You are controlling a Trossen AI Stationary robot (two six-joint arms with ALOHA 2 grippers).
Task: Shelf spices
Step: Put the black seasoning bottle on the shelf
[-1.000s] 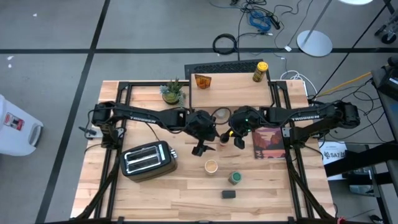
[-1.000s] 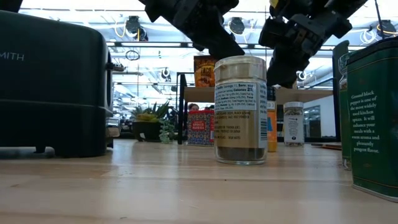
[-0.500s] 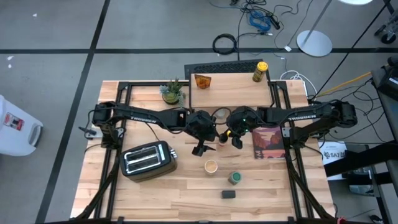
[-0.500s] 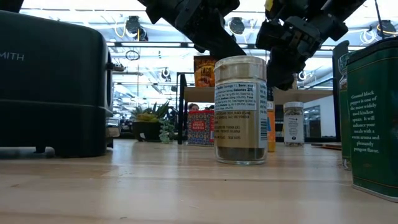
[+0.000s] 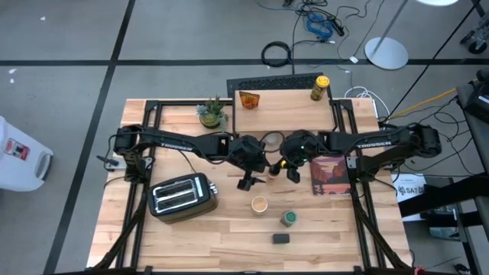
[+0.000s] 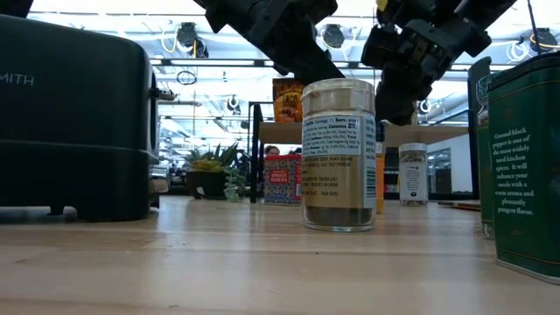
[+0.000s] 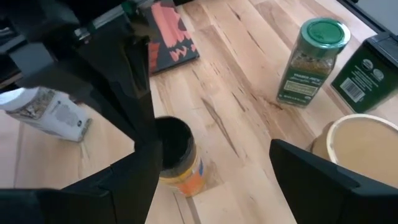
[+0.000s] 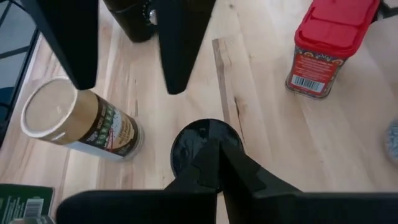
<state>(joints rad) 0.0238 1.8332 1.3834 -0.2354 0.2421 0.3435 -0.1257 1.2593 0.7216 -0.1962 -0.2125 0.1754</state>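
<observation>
A small orange jar with a black lid (image 5: 273, 173) stands on the table between my two grippers. My left gripper (image 7: 214, 149) hangs open above and beside it, with the jar (image 7: 180, 163) close to one finger. My right gripper (image 8: 214, 163) is shut, its tips right over the black lid (image 8: 194, 144). The shelf (image 5: 286, 114) stands behind, at the far edge, with an amber jar (image 5: 248, 99) and a yellow bottle (image 5: 319, 87) on its top. A tan-lidded jar (image 5: 260, 204), a green-lidded jar (image 5: 289, 218) and a dark tin (image 5: 281, 238) stand nearer the front. My right gripper's shut fingertips (image 8: 217, 155) slant down from the table's right toward the top of the orange jar's black lid. They cover the spot themselves, so I cannot tell whether they touch it.
A black toaster (image 5: 182, 195) sits at the front left and a potted plant (image 5: 212, 113) left of the shelf. A red tin (image 8: 326, 50) and a white jar (image 7: 46, 112) stand near the shelf's legs. A red-covered flat thing (image 5: 330, 174) lies to the right.
</observation>
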